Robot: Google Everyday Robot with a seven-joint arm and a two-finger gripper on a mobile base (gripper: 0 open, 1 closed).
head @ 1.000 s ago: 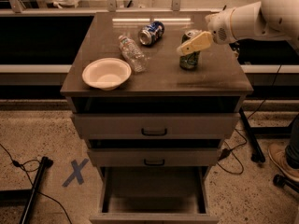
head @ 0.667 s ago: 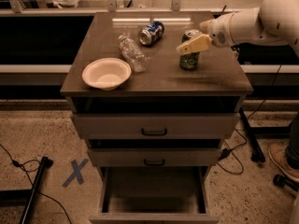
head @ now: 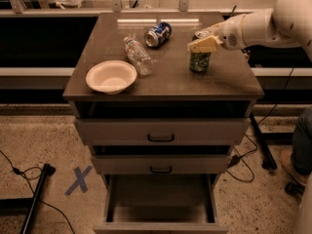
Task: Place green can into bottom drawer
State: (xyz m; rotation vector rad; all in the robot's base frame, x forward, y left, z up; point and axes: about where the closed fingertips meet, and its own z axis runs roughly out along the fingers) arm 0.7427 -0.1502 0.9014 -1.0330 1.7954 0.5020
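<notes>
Gripper: the gripper [head: 204, 44] is hovering right at the top of the can [head: 200, 62]; I cannot tell whether it is apart or clamped.
Can: standing upright on the surface [head: 229, 82], not lifted yet.
Progress: early going, I judge. The drawer [head: 161, 199] is already open, so the grasp, carry and drop are all left.
Drawer: sitting open well below the can, showing only its bare floor.
Bowl: the bowl [head: 111, 77] is resting well left of the can, looking empty.
Others: the bottle [head: 138, 56] and blue can [head: 158, 34] are lying on their sides left of the can.
</notes>
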